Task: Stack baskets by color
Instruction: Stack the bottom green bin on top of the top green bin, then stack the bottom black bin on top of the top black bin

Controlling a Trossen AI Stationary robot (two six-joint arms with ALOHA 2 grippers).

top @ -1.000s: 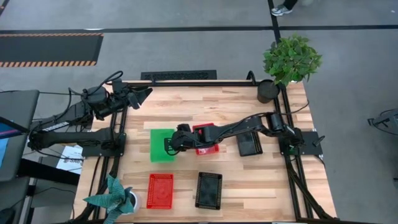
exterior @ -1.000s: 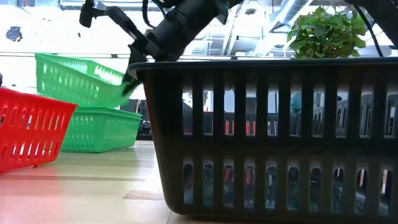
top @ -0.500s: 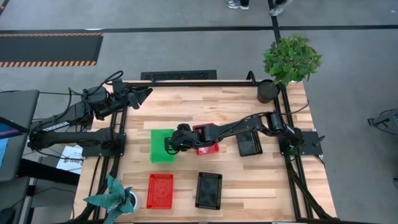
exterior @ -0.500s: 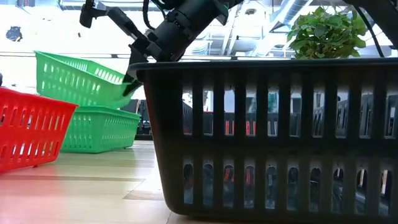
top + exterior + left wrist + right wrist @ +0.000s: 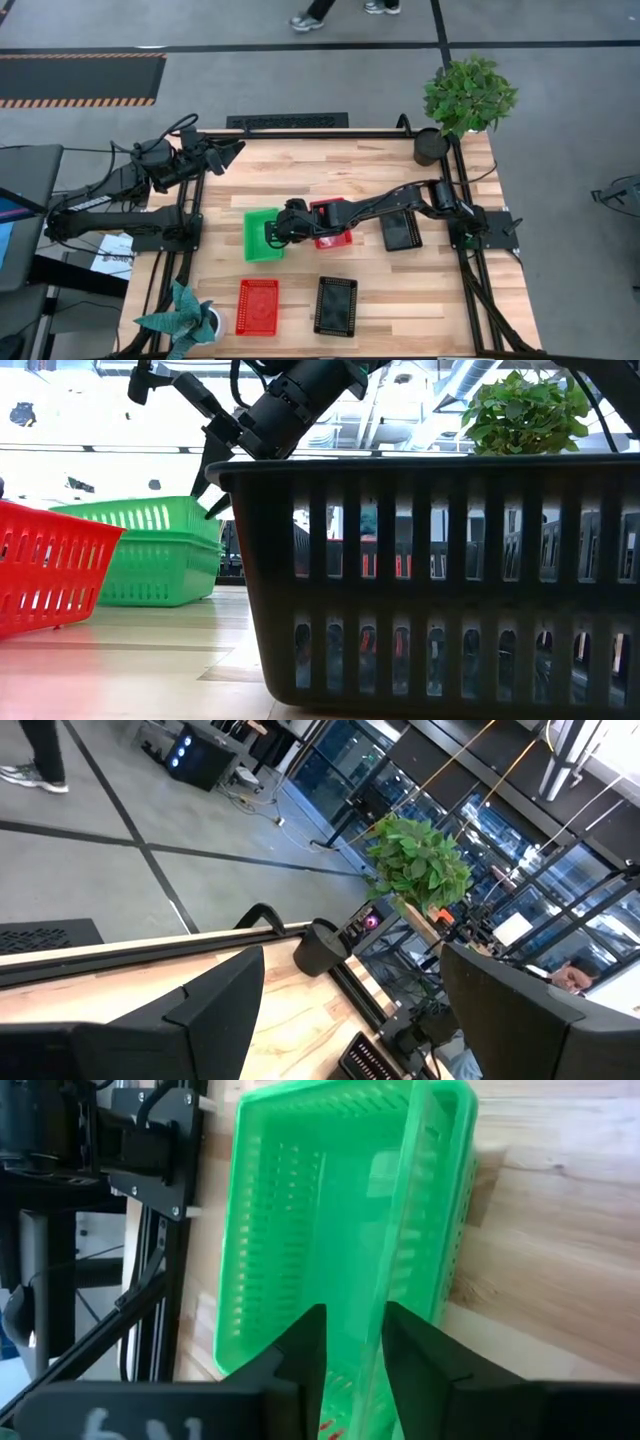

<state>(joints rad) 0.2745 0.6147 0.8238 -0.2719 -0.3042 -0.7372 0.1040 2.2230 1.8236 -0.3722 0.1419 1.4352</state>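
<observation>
Two green baskets (image 5: 262,233) sit nested and level at the table's middle left, also seen in the low view (image 5: 160,550). My right gripper (image 5: 355,1342) is open. Its fingers stand on either side of the upper green basket's right wall rim (image 5: 392,1295), slanting down from the right. In the low view the gripper (image 5: 210,490) hangs just over that rim. A red basket (image 5: 330,222) lies under my right arm, and a black one (image 5: 400,230) lies beside it. Another red basket (image 5: 257,305) and another black one (image 5: 335,304) rest near the front edge. My left gripper (image 5: 235,150) waits open at the far left.
A round black pot (image 5: 431,147) with a leafy plant (image 5: 468,92) stands at the far right corner. A second plant (image 5: 185,320) stands at the near left corner. Bare wood lies along the far side and at the near right. A person walks on the floor beyond the table.
My right gripper has opened without moving away. The upper green basket, which it held tilted above the lower one, has dropped and now lies level, nested inside the lower green basket.
</observation>
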